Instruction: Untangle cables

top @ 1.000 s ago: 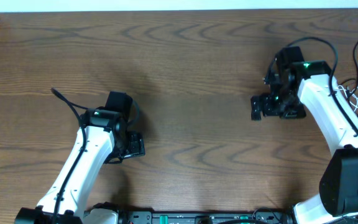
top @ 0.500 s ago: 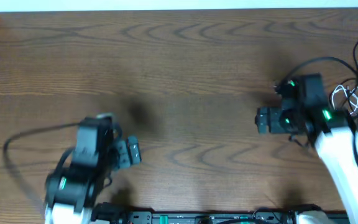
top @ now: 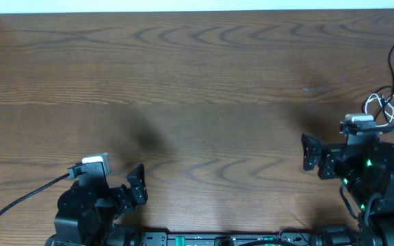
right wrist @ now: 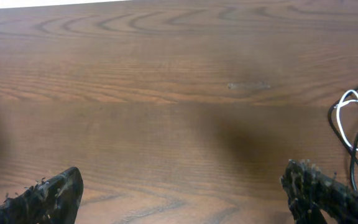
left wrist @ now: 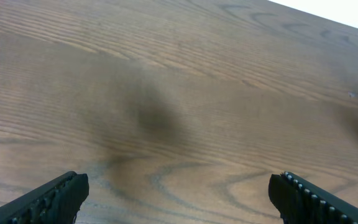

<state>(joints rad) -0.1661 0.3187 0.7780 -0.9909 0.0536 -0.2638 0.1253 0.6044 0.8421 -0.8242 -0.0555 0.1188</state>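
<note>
The white cable [top: 383, 106] and the black cable [top: 393, 63] lie looped together at the table's far right edge. They also show at the right edge of the right wrist view, the white cable [right wrist: 348, 118] and the black cable [right wrist: 357, 163] beside it. My right gripper [top: 312, 156] is open and empty, high at the front right, to the left of the cables; its jaws [right wrist: 185, 198] are wide apart over bare wood. My left gripper [top: 134, 190] is open and empty at the front left, its jaws [left wrist: 179, 196] wide apart, far from the cables.
The wooden table [top: 197, 82] runs to a white back edge. A thick black arm wire [top: 19, 198] trails left from the left arm. The arm bases stand along the front edge.
Both arms have pulled back toward the front edge of the table. The left gripper moved up, and the right gripper moved up too. Both stay open.
</note>
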